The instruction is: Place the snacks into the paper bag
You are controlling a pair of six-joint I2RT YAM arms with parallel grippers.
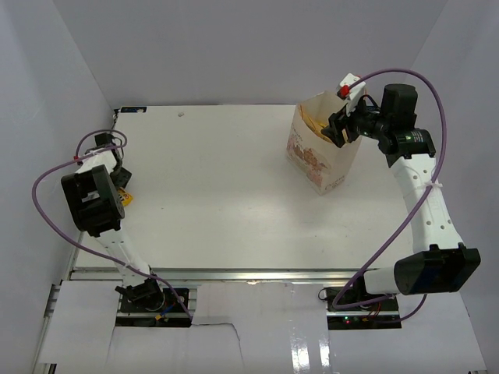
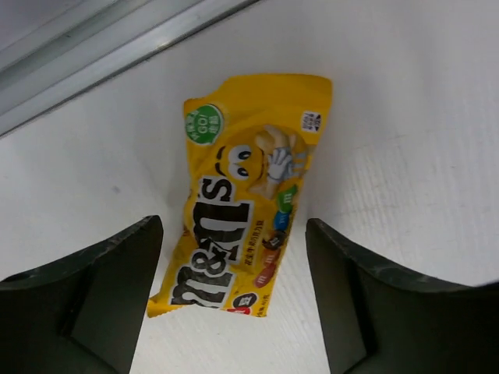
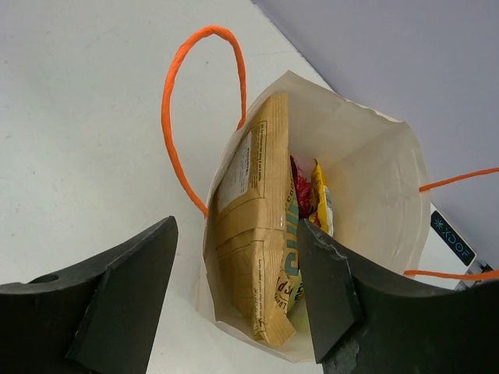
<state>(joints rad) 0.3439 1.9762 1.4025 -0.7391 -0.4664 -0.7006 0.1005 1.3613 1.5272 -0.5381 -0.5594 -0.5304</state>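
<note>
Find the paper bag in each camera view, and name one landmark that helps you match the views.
Top external: the paper bag stands upright in the upper right of the picture.
Left wrist: not in it.
Right wrist: the paper bag fills the centre, seen from above, mouth open.
Shared landmark: the tan chip bag standing inside it.

The yellow M&M's packet carries dark, white-edged lettering. The cream paper bag has a pinkish print and orange cord handles. It holds a tan chip bag.

My top view overlooks the table; wrist views look down closely, the right sharing the bag.
</note>
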